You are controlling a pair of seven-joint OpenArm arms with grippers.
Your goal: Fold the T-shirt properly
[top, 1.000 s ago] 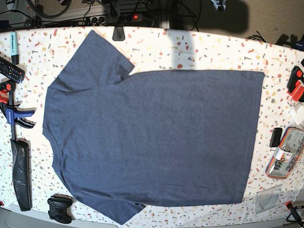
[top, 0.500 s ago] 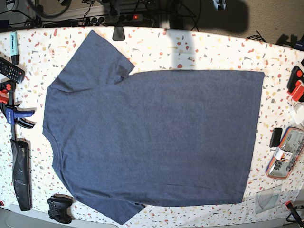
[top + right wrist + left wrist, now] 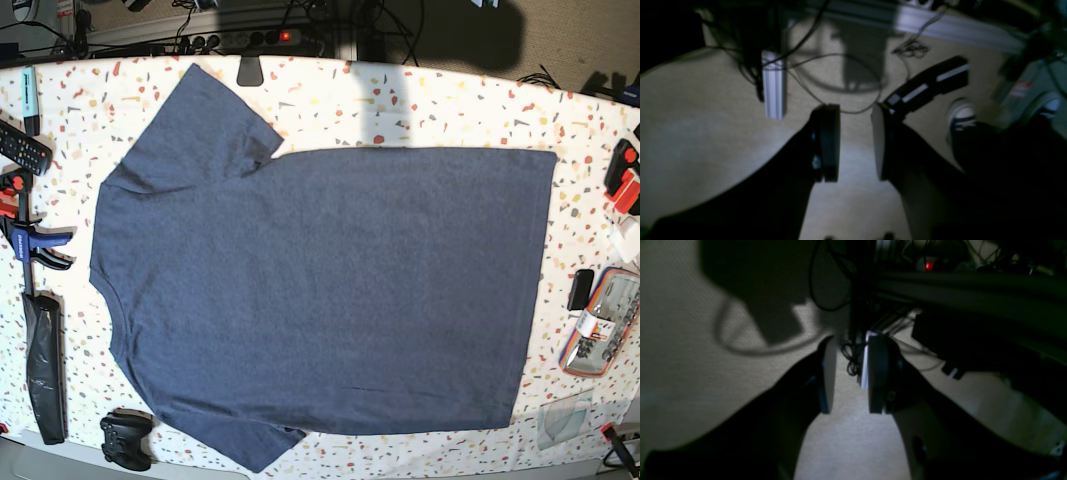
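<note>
The navy-blue T-shirt (image 3: 320,290) lies spread flat on the speckled white table (image 3: 450,110), plain side up, collar to the left and hem to the right. One sleeve points to the far left corner, the other to the near edge. No lettering shows. Neither gripper shows in the base view. In the left wrist view my left gripper (image 3: 850,350) is open and empty, over beige floor and cables. In the right wrist view my right gripper (image 3: 855,113) is open and empty, also over the floor. Neither wrist view shows the shirt.
Along the table's left edge lie a remote (image 3: 22,147), a blue-and-red clamp (image 3: 25,240), a black pouch (image 3: 45,370) and a game controller (image 3: 125,440). At the right are a red-and-black tool (image 3: 625,175) and a clear case (image 3: 600,322). A person's shoe (image 3: 960,115) is on the floor.
The shirt has not moved. A pale arm part at the top edge of the base view has shifted right and almost out of the frame.
</note>
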